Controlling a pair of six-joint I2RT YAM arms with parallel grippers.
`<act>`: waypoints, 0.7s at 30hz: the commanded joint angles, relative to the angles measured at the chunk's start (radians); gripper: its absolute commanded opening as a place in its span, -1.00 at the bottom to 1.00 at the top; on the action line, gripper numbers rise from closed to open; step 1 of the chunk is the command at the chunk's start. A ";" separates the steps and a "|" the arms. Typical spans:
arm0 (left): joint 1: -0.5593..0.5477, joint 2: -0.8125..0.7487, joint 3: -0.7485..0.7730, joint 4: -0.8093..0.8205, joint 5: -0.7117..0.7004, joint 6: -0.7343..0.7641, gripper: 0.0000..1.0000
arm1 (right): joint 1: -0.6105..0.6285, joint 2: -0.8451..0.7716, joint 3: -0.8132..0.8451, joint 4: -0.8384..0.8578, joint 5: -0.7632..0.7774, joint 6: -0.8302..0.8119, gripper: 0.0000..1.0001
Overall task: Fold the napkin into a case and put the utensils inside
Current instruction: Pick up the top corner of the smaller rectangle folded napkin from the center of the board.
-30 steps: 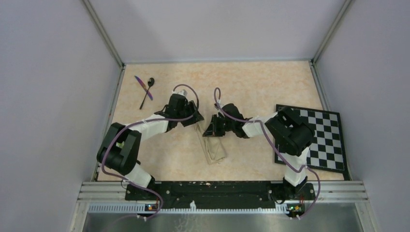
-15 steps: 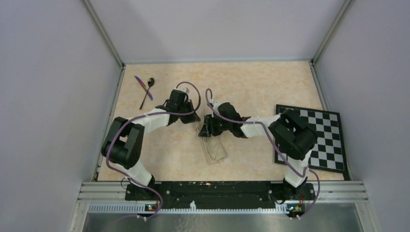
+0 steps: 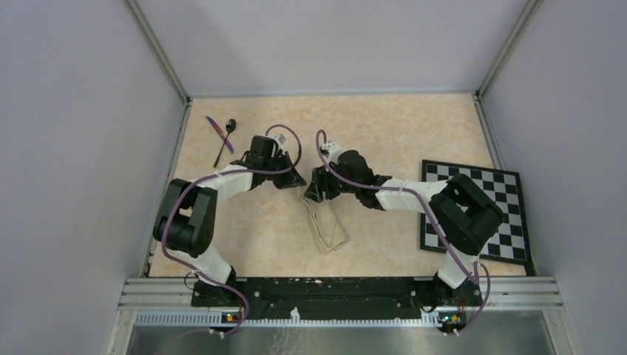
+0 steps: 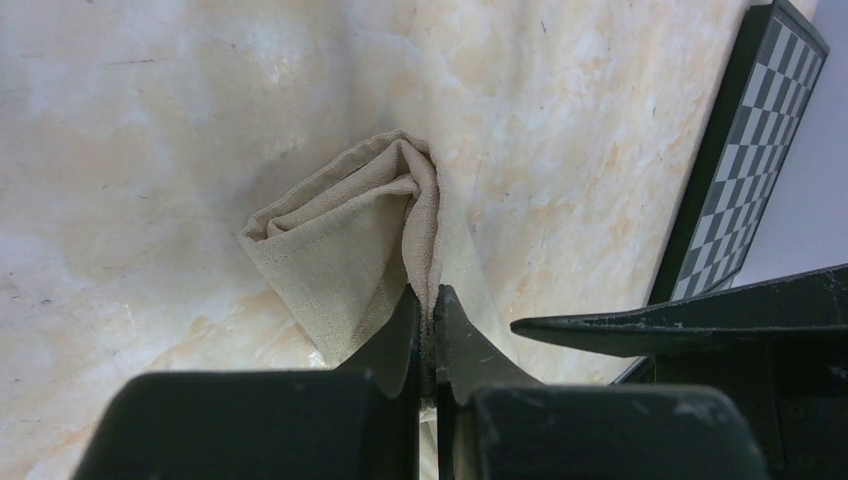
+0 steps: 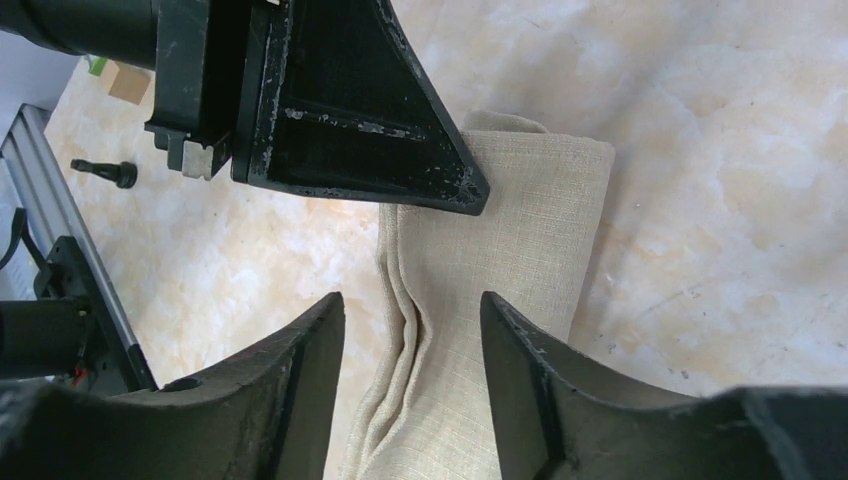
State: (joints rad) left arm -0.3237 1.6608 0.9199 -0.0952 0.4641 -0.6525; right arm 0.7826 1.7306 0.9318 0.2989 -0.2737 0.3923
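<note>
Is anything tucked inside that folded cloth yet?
At the end of the napkin that the left hand pinches, only cloth layers show. Deeper inside is covered. The spoon and knife both lie out on the table, apart from it.

Mottled surface, walled on three sides, with a checkerboard on the right

The surface (image 3: pixel 384 126) is pale beige with orange-pink marbling, and the close view (image 4: pixel 150 120) shows faint dark scuffs on it. A black-and-white checkerboard (image 3: pixel 510 214) with a thin black border lies flat by the right edge, turned slightly askew; part of its left side is hidden. It also shows at an angle in the left wrist view (image 4: pixel 765 130). Plain grey-lilac walls (image 3: pixel 333 44) rise behind and to both sides, with metal frame bars (image 3: pixel 157 52) at the back corners. A silver slotted rail (image 3: pixel 517 292) runs along the near edge.
</note>
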 commanded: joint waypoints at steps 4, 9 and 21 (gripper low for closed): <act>0.009 -0.014 -0.030 0.060 0.066 -0.037 -1.00 | 0.036 0.038 0.086 0.041 0.002 -0.036 0.03; 0.009 -0.019 -0.028 0.062 0.070 -0.052 -1.00 | 0.067 0.082 0.134 0.014 0.052 -0.051 0.07; 0.012 -0.019 -0.026 0.066 0.071 -0.070 -1.00 | 0.096 0.116 0.164 -0.052 0.185 -0.041 -0.20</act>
State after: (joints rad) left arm -0.3138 1.6608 0.8967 -0.0658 0.5129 -0.7113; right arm 0.8562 1.8393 1.0504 0.2348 -0.1356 0.3592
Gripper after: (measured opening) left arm 0.026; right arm 0.405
